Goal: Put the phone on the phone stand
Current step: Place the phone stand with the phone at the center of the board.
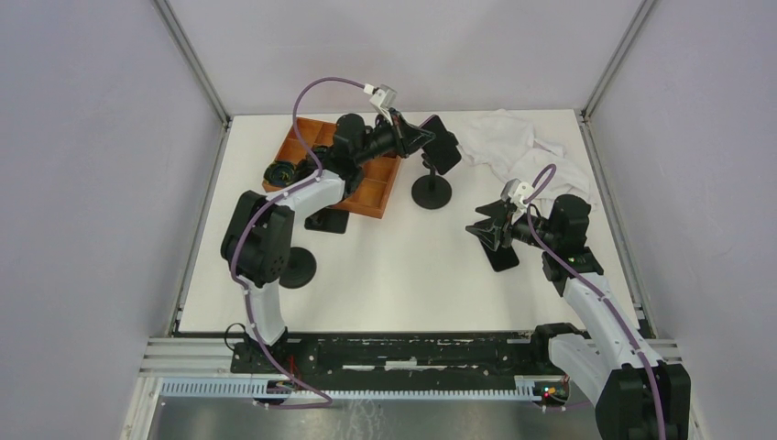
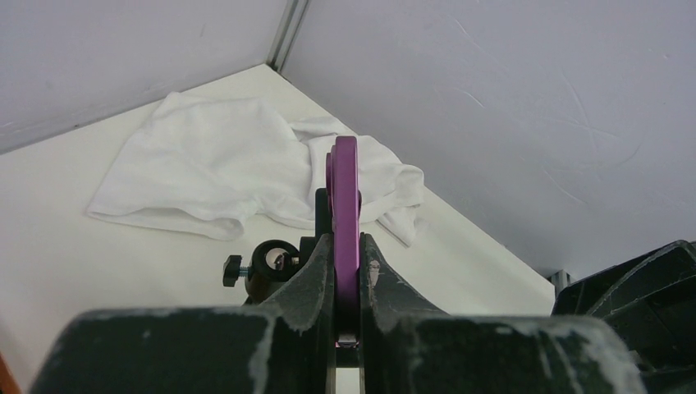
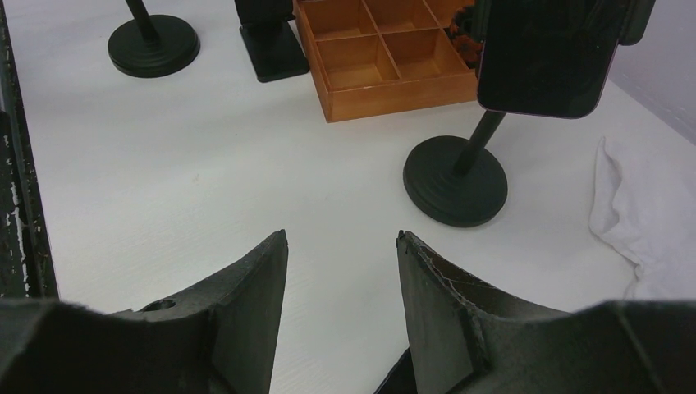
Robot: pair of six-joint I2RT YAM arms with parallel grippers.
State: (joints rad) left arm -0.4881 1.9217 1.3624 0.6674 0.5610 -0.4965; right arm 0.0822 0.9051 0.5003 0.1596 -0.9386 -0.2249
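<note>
My left gripper (image 1: pixel 420 137) is shut on the phone (image 1: pixel 444 144) and holds it in the air at the head of the black phone stand (image 1: pixel 432 192), which has a round base. In the left wrist view the phone's purple edge (image 2: pixel 344 197) stands upright between my fingers (image 2: pixel 312 275), with the stand's knobbed head (image 2: pixel 267 261) just to its left. The right wrist view shows the phone's dark screen (image 3: pixel 546 57) above the stand's post and base (image 3: pixel 455 182). I cannot tell whether the phone rests on the stand. My right gripper (image 1: pixel 481 229) is open and empty, well above the table (image 3: pixel 341 238).
A wooden compartment tray (image 1: pixel 366 174) lies at the back left, also seen in the right wrist view (image 3: pixel 386 57). A white cloth (image 1: pixel 522 147) lies at the back right. A round black base (image 1: pixel 298 268) and a square one (image 1: pixel 327 220) stand left. A black plate (image 1: pixel 499 257) lies under my right gripper.
</note>
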